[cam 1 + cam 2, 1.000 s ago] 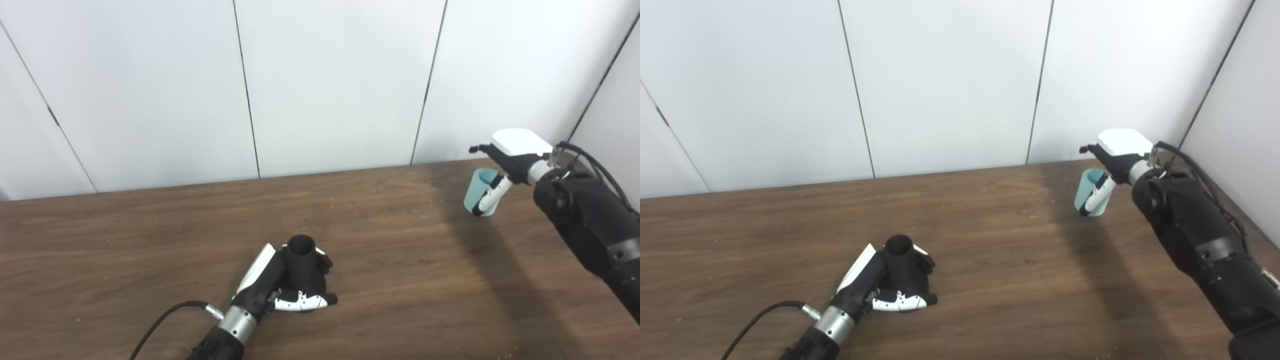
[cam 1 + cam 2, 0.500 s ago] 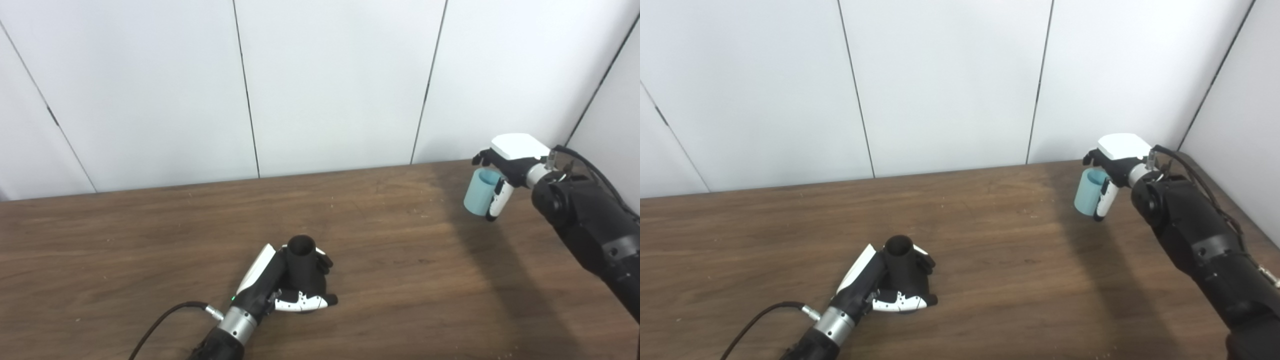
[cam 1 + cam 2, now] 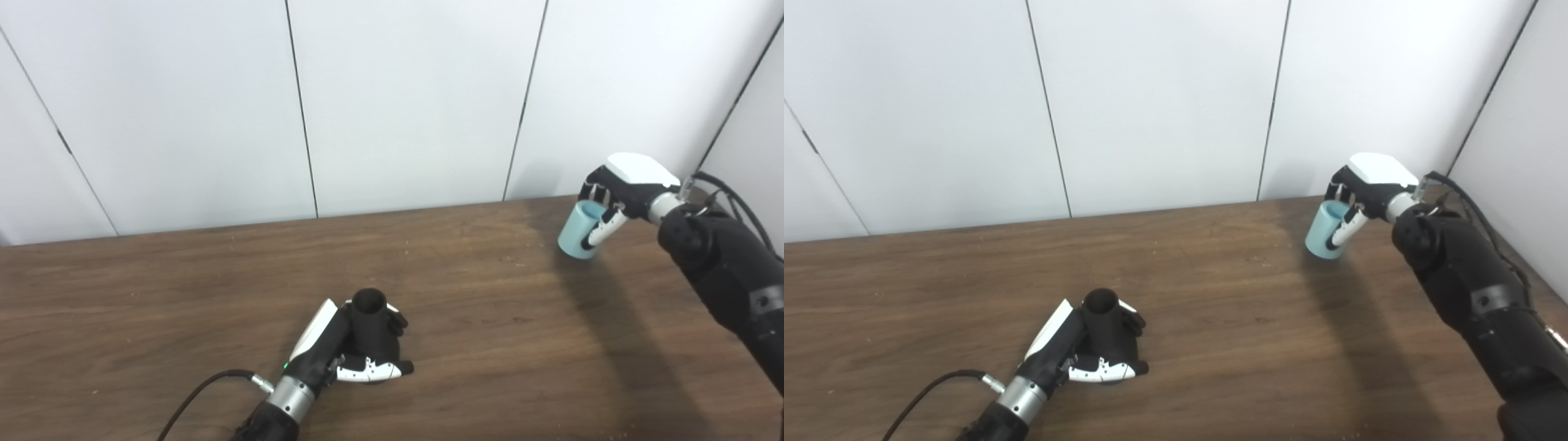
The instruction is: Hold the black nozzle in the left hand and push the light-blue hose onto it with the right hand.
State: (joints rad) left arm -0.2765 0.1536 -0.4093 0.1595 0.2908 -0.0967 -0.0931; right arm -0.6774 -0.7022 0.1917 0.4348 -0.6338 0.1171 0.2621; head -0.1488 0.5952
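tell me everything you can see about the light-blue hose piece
The light-blue hose is a short, smooth, matte tube, plastic or rubber by its look, with an open upper end showing a hollow inside. It is tilted, top leaning toward the right hand, which is shut on it: dark fingers curl over the rim and a white thumb lies along its side. It sits at the far right of the wooden table, well away from the black nozzle. Whether its lower end touches the table is unclear.

The black nozzle (image 3: 369, 327) is a matte tube flaring to a wider base, standing upright on the counter (image 3: 184, 294) with its open mouth upward. The light-blue hose (image 3: 579, 230), a short open-ended cylinder, is tilted, well apart at far right.
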